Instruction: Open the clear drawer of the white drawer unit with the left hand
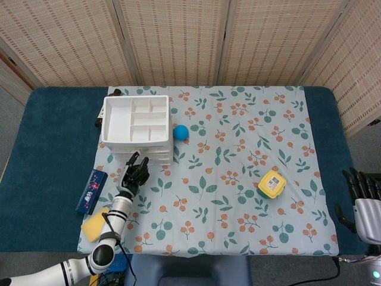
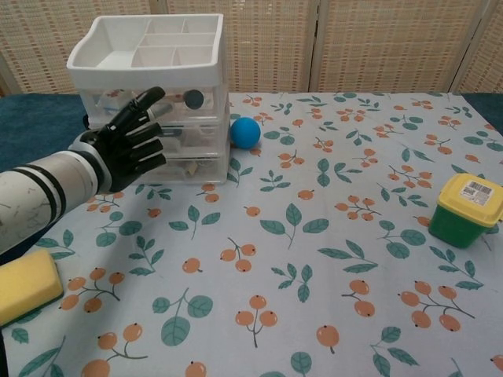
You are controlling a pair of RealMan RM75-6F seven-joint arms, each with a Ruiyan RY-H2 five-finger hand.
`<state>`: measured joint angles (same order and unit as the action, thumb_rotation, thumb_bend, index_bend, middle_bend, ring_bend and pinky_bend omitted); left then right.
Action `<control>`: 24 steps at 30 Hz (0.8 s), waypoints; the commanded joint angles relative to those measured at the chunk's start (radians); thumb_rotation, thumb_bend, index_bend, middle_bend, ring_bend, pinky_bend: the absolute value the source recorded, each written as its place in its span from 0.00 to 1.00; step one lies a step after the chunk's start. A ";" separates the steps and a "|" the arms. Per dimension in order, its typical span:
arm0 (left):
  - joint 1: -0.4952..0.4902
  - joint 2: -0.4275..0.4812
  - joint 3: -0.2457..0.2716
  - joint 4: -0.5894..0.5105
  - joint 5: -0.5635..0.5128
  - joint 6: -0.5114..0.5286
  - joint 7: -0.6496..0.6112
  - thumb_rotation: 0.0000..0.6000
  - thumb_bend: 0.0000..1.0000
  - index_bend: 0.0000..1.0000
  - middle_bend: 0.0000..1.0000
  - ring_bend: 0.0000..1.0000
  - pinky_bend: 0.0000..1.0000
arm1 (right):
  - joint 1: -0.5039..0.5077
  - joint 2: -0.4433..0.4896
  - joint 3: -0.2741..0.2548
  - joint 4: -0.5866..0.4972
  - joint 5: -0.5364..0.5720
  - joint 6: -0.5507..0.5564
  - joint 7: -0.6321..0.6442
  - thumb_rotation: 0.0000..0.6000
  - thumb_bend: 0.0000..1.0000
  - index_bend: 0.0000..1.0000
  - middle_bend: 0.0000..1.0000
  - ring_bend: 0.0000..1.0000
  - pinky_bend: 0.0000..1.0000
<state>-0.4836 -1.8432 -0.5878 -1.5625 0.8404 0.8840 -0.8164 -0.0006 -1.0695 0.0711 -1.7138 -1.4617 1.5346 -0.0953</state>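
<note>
The left robot hand [image 2: 126,149] hovers with its fingers spread and slightly curled, holding nothing, palm turned away from the front of the white drawer unit [image 2: 153,94]. From the chest view its fingertips reach up in front of the clear drawer [image 2: 185,126] faces; whether they touch the plastic cannot be told. The drawer lies straight ahead of the robot hand, away from the robot, with its long axis running left to right across the unit's front, so the pull would have to come back toward the robot. The forearm extends from the lower left, angled up and inward toward the unit. This hand is by far the nearer one: the right robot hand [image 1: 362,196] sits off the far right edge of the desk [image 1: 53,119], fingers apart and empty, well away from the unit.

The unit stands at the back left of the floral cloth [image 2: 314,236], drawers shut. A blue ball [image 2: 245,132] rests just beside its right side. A yellow sponge [image 2: 23,287] lies near the left forearm, and a yellow-lidded green container [image 2: 465,208] stands well apart to the right.
</note>
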 commanded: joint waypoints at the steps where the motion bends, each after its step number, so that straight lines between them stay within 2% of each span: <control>1: 0.002 0.000 0.002 0.000 0.001 0.000 -0.001 1.00 0.24 0.36 0.99 1.00 1.00 | 0.001 0.000 0.000 -0.001 0.000 -0.001 -0.001 1.00 0.45 0.00 0.00 0.00 0.00; 9: 0.017 0.005 0.016 -0.012 0.018 -0.003 -0.010 1.00 0.25 0.40 0.99 1.00 1.00 | 0.000 0.000 -0.001 -0.003 0.001 -0.003 -0.003 1.00 0.45 0.00 0.00 0.00 0.00; 24: 0.062 0.025 0.060 -0.052 0.064 0.000 -0.034 1.00 0.25 0.40 0.99 1.00 1.00 | 0.000 -0.002 -0.004 0.000 -0.002 -0.004 -0.001 1.00 0.45 0.00 0.00 0.00 0.00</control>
<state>-0.4221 -1.8193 -0.5281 -1.6140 0.9040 0.8840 -0.8502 -0.0004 -1.0712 0.0676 -1.7142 -1.4642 1.5311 -0.0958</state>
